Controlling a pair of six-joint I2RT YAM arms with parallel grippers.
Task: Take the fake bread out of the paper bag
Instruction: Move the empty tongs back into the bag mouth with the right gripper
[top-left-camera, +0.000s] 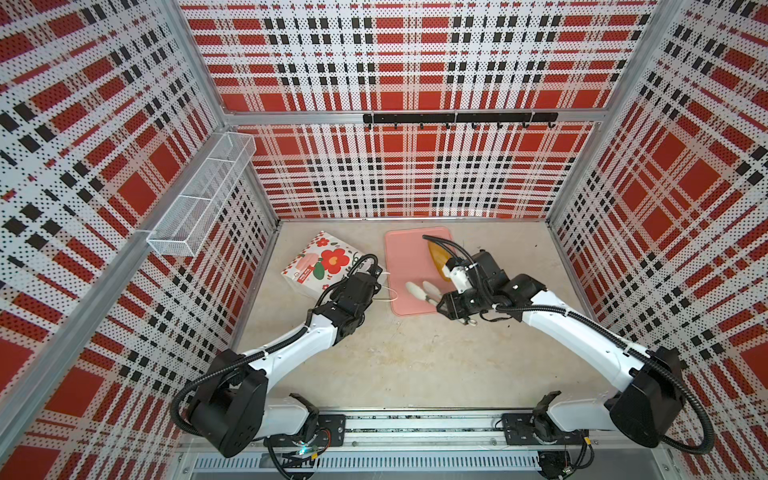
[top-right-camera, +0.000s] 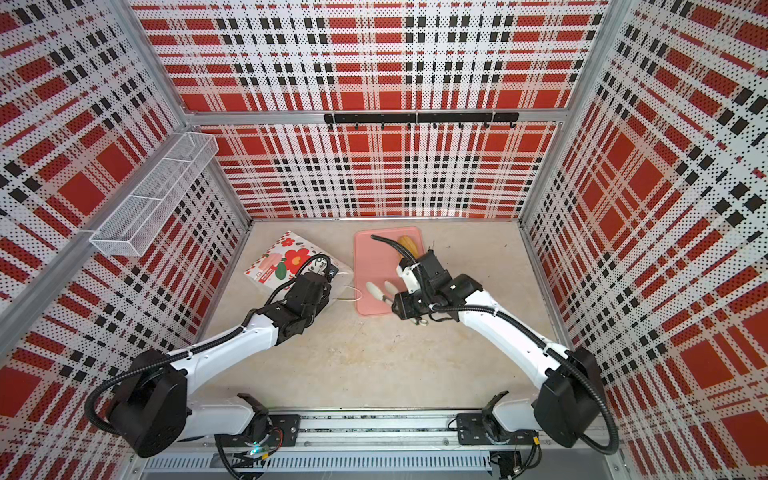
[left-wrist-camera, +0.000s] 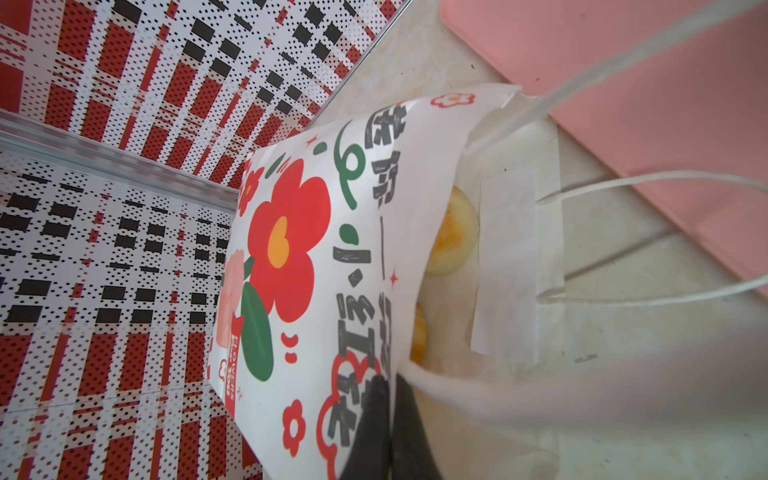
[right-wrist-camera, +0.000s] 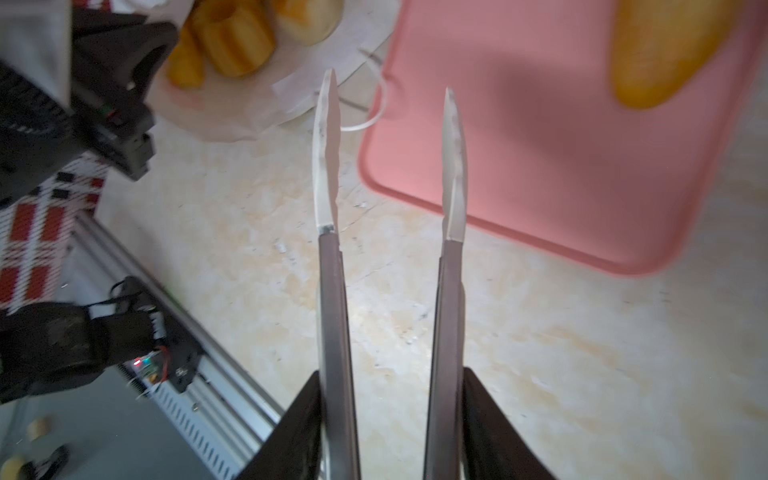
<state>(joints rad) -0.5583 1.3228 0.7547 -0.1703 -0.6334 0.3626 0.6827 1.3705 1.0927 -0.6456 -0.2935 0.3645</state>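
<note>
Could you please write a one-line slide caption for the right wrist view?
Right gripper holds open, empty tongs; long loaf on pink tray, fluted breads left in paper bag.

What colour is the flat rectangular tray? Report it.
The flat rectangular tray is pink, clearest in a top view.

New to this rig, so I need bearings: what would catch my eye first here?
The flowered paper bag lies on its side at the left, its mouth pinched by the left tool, with yellow fake bread inside. Beside it, a pink tray holds one long loaf, with open tongs over its near end.
</note>
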